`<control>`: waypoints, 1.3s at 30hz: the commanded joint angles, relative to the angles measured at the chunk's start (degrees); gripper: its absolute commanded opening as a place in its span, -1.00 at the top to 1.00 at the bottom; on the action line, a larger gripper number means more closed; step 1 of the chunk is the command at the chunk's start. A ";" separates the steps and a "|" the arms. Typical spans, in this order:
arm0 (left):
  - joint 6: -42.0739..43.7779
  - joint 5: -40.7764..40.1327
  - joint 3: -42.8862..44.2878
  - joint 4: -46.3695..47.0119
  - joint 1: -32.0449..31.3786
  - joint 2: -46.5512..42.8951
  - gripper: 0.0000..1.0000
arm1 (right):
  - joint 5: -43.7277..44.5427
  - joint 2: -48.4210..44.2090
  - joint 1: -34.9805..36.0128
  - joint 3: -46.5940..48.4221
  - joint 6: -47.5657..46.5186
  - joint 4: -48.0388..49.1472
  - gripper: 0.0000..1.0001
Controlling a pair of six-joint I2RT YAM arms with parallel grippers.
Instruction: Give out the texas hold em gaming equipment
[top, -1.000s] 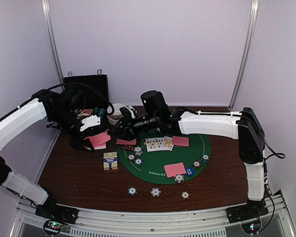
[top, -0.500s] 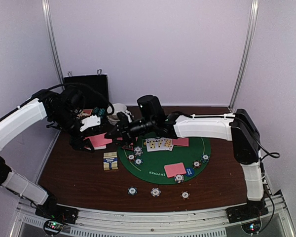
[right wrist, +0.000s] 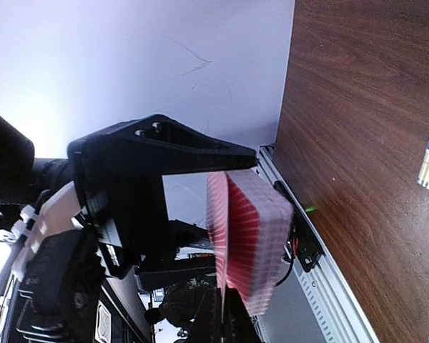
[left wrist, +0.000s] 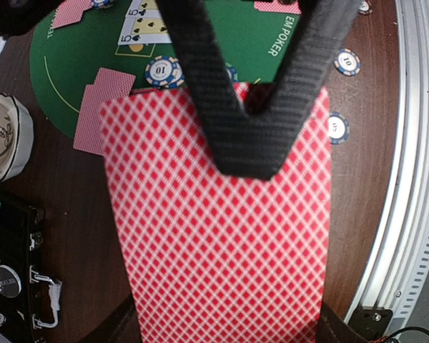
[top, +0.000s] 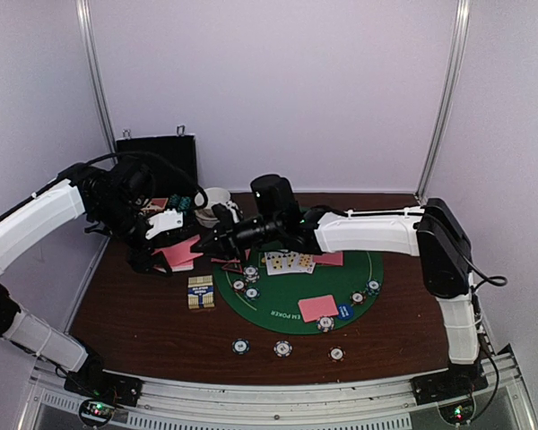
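My left gripper [top: 172, 244] hovers over the table's left side, shut on a deck of pink-backed playing cards [left wrist: 222, 250]. My right gripper [top: 208, 243] reaches across to that deck. In the left wrist view its black fingers [left wrist: 250, 143] lie over the deck's top card. In the right wrist view the top card [right wrist: 216, 229] stands a little off the deck [right wrist: 264, 243], and my right gripper [right wrist: 232, 318] is shut on its edge. Face-up cards [top: 289, 261], pink-backed cards [top: 317, 307] and striped chips [top: 251, 274] lie on the green mat [top: 282, 313].
Three chips [top: 282, 348] sit near the front edge. A card box [top: 200, 292] lies left of the mat. A black case [top: 157, 152] stands at the back left, with a white bowl [top: 217, 199] beside it. A metal rail [left wrist: 415, 179] runs along the table's near edge.
My right arm has stayed at the deck, and its jaws have closed on the top card. The left arm and its deck have stayed put.
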 commanded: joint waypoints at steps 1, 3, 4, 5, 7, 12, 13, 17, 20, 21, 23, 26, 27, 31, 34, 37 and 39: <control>0.59 -0.36 -0.61 1.57 0.26 -1.63 1.00 | -0.55 -4.92 -1.90 -5.52 -0.12 3.05 1.00; 0.69 -0.40 -0.79 1.52 0.26 -1.76 1.00 | -0.44 -6.83 -3.21 -8.44 -0.26 3.90 1.00; 0.68 -0.42 -0.80 1.51 0.26 -1.72 1.00 | -0.42 -8.01 -3.68 -9.96 -0.24 4.49 1.00; 0.65 -0.41 -0.80 1.57 0.26 -1.72 1.00 | -0.51 -8.78 -4.21 -11.23 -0.36 4.91 1.00; 0.65 -0.52 -0.72 1.54 0.26 -1.71 1.00 | -0.48 -10.46 -5.41 -14.06 -0.43 5.83 1.00; 0.58 -0.84 -0.72 1.57 0.26 -1.52 1.00 | -0.35 -15.01 -9.25 -21.60 -1.37 6.90 1.00; 0.54 -0.85 -0.71 1.51 0.26 -1.56 1.00 | -0.34 -16.12 -10.41 -23.29 -1.72 6.81 1.00; 0.49 -0.89 -0.71 1.59 0.26 -1.57 1.00 | -0.33 -21.21 -16.33 -30.45 -6.80 1.43 1.00; 0.40 -0.76 -0.71 1.60 0.26 -1.43 1.00 | 0.13 -24.28 -21.64 -34.14 -13.34 -5.34 1.00; 0.35 -0.69 -0.63 1.60 0.26 -1.37 1.00 | 0.35 -25.13 -23.24 -35.29 -15.10 -6.74 1.00; 0.27 -0.64 -0.62 1.59 0.26 -1.35 1.00 | 1.49 -25.97 -26.28 -35.97 -20.72 -13.07 1.00; 0.16 -0.43 -0.57 1.60 0.26 -1.24 1.00 | 4.85 -25.34 -29.95 -35.18 -29.64 -22.76 1.00; 0.17 -0.39 -0.54 1.61 0.26 -1.34 1.00 | 5.37 -24.71 -30.96 -35.36 -30.96 -23.38 1.00; 0.15 -0.42 -0.70 1.64 0.26 -1.52 1.00 | 6.69 -20.90 -33.92 -35.43 -33.79 -23.33 1.00; 0.10 -0.45 -0.58 1.59 0.26 -1.61 1.00 | 7.13 -17.83 -34.95 -34.72 -34.30 -21.76 1.00; 0.17 -0.10 0.06 1.03 0.26 -1.40 1.00 | 7.46 -15.92 -35.12 -34.07 -34.34 -19.81 1.00; 0.15 0.20 0.57 0.51 0.26 -1.31 1.00 | 7.30 -14.96 -35.12 -33.51 -34.27 -19.22 1.00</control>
